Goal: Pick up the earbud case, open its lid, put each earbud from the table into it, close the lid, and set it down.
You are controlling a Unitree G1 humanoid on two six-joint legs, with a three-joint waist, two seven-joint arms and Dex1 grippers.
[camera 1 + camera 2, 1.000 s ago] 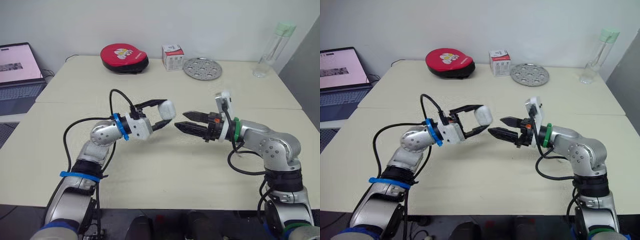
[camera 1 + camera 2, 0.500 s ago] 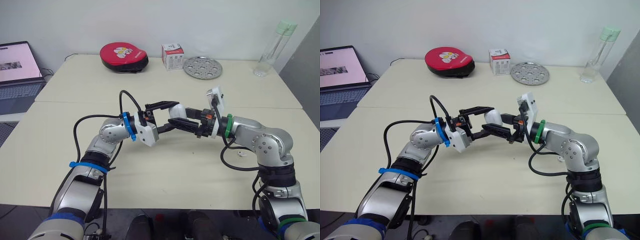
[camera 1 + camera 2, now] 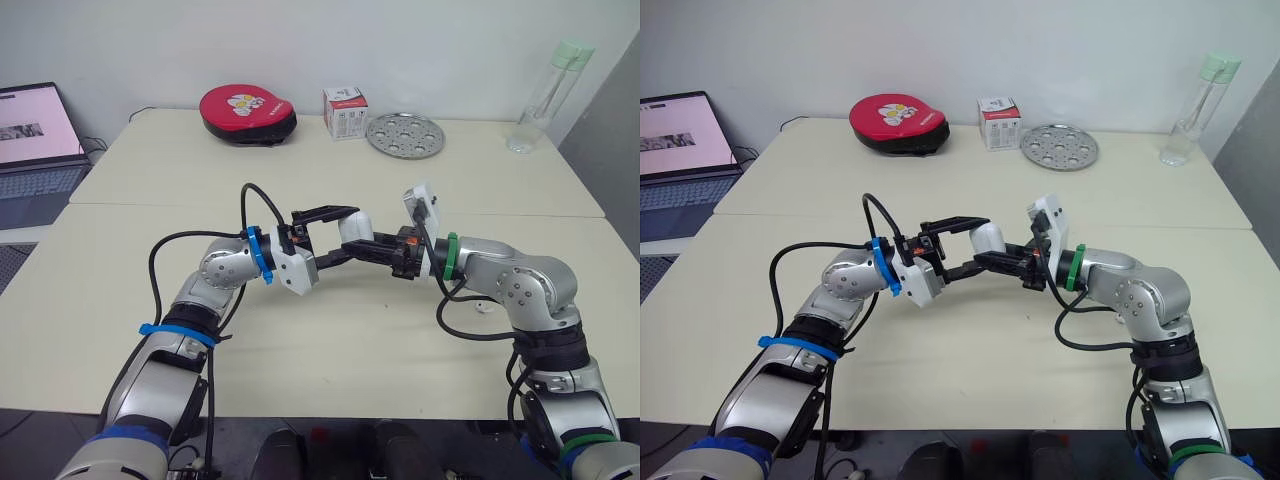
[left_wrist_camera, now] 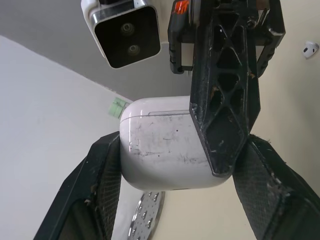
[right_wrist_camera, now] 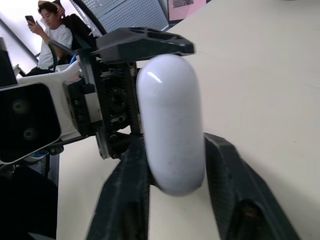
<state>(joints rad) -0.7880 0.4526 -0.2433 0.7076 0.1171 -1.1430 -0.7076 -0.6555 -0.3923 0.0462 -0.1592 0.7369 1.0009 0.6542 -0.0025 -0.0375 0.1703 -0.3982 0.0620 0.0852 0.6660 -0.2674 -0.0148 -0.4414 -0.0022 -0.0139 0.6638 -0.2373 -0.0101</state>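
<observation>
Earbud case [image 3: 355, 225]: off the surface, held in the air over the middle of the bench [image 3: 330, 350]. Lid seam shows as a thin line in the left wrist view, so the lid looks shut.

Left hand [image 4: 182, 150]: closed on the case, one black finger on each narrow end, and the case spans the gap between them.

Right hand [image 5: 174, 140]: meets the left hand head-on. Its two fingers are closed against the case's broad faces. In the left wrist view one right finger lies flat across the front of the case, and the other is behind it. Both hands have hold of the case at once.

One earbud [image 3: 482, 307]: lies on the bench towards the right edge, beside the right arm and well apart from the case. I cannot pick out a second earbud.

Along the far edge, from left to right: red round pouch [image 3: 248, 115], small box [image 3: 345, 113], perforated metal plate [image 3: 404, 135]. A clear bottle [image 3: 545, 95] stands at the far right corner. An open laptop [image 3: 35, 140] sits beyond the left edge.

A seated person [image 5: 50, 25] holding a phone appears in the background of the right wrist view.
</observation>
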